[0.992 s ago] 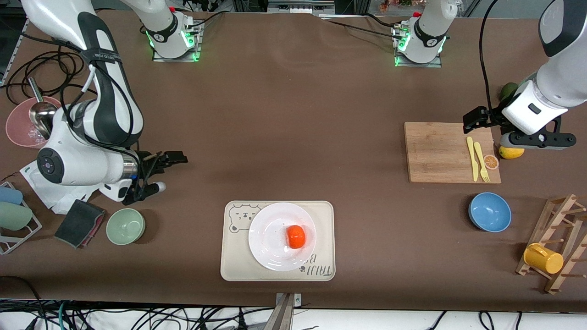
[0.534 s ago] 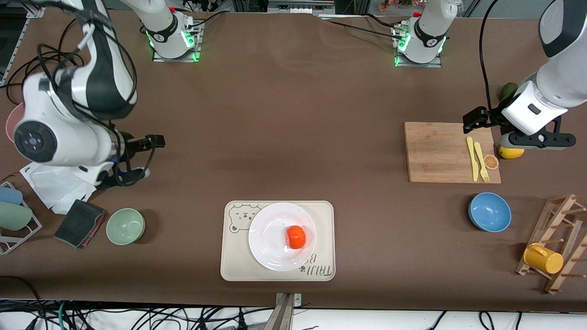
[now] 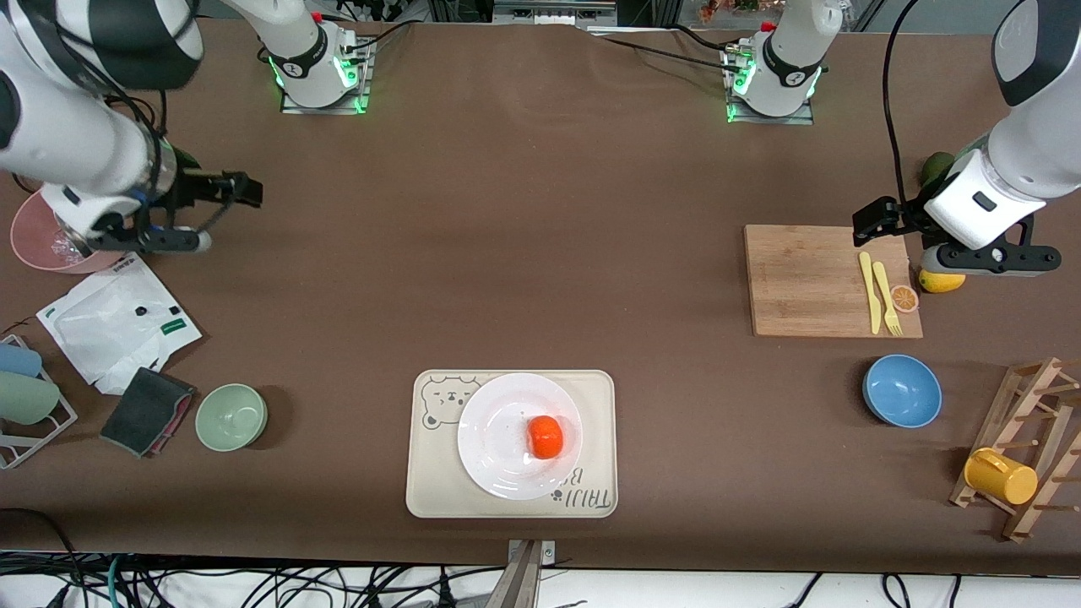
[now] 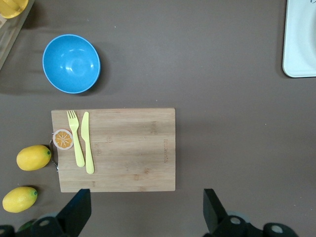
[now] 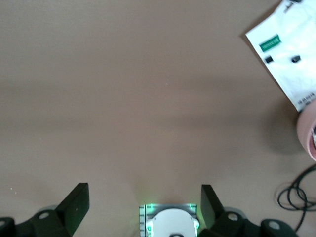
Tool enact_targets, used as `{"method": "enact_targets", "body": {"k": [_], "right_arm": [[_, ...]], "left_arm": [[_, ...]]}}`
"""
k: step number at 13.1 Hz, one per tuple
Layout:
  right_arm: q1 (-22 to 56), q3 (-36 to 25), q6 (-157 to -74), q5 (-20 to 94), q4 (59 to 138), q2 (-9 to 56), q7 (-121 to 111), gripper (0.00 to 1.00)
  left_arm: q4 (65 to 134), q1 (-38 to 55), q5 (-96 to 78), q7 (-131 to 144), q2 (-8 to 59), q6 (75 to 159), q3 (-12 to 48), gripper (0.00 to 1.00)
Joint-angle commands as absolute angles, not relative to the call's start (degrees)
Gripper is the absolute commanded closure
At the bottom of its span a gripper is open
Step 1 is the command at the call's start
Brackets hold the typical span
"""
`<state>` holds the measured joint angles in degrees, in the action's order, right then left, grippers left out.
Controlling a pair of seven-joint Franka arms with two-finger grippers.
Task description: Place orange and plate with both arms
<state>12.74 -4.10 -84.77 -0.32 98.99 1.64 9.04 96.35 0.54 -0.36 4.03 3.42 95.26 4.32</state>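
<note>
Orange sits on plate, so I'd park w/o bumping it. My left tool hangs over cutting board, right tool over bare table, both spread, empty.

The right gripper hangs raised above the right arm's end of the table, fingers spread wide. The left gripper hovers with jaws apart, empty.

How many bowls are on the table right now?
2 for sure: a green bowl toward the right arm's end, a blue bowl toward the left arm's end. A pink dish, partly hidden, may be a third.
</note>
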Motion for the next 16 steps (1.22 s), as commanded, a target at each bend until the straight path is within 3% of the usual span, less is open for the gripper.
{"method": "enact_targets", "body": {"k": [1,7,16], "right_arm": [[10.46,-3.08,-84.46,-1.23,98.98,-1.06,9.49,0.00],[9.85,-8.96,-87.89,-2.90,97.56,-0.97,1.70,0.00],[9.23,-9.05,-86.75,-2.81,95.62,-0.62,1.58,0.00]], "left_arm": [[94.75,0.44,-1.58,4.13,3.96,94.13,4.22,0.00],[94.75,0.35,-1.58,3.96,4.04,94.13,4.22,0.00],[94.75,0.26,-1.58,3.60,4.04,94.13,4.22,0.00]]}}
